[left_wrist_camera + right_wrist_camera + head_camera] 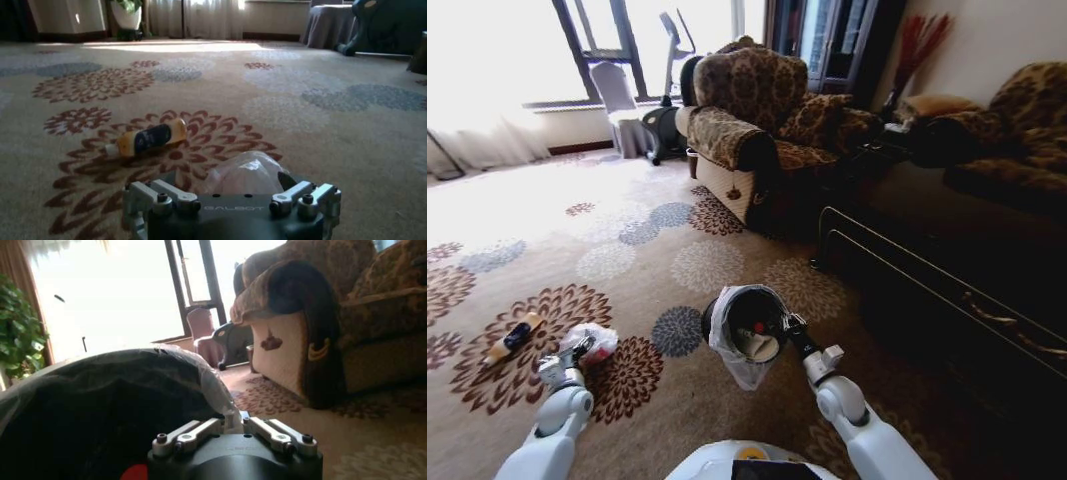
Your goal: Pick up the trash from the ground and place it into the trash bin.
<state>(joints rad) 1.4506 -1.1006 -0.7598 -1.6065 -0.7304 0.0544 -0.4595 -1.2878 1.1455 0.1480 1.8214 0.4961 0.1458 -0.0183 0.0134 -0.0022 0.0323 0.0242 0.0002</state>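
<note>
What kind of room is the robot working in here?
Most likely a home living room: a patterned upholstered armchair, a floral carpet covering the floor, and a large bright window with an exercise machine by it.

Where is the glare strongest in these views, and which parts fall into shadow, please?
Head view: the windows are blown out, washing the far carpet pale, while the low table sinks into shadow. Left wrist view: a sunlit band lies along the far floor. Right wrist view: the window is overexposed and the trash bin looks dark.
</note>
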